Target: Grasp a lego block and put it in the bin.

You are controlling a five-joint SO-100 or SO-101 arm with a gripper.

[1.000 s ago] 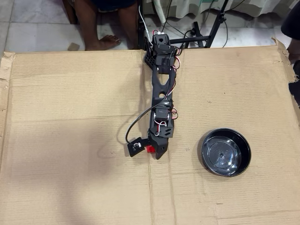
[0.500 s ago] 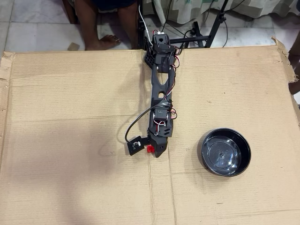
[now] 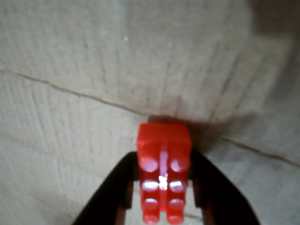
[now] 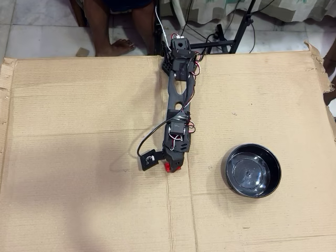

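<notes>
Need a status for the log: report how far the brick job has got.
Done: the end effector has reached the brick, and its fingers sit on both sides of it in the wrist view. In hand: the grasp itself; the brick appears to be still at cardboard level. Left: lift, carry it right in the overhead view to the bowl, which is empty, and release.

In the overhead view the arm (image 4: 177, 105) reaches from the top edge of the cardboard sheet (image 4: 79, 105) down to its middle. The hand (image 4: 169, 167) is at the arm's lower end, and the lego block (image 4: 167, 167) sits between its fingers. The bin (image 4: 253, 170) stands on the cardboard well to the right of the hand. In the wrist view the block (image 3: 163, 166) lies between two fingers (image 3: 110, 192), above a crease in the cardboard.
</notes>
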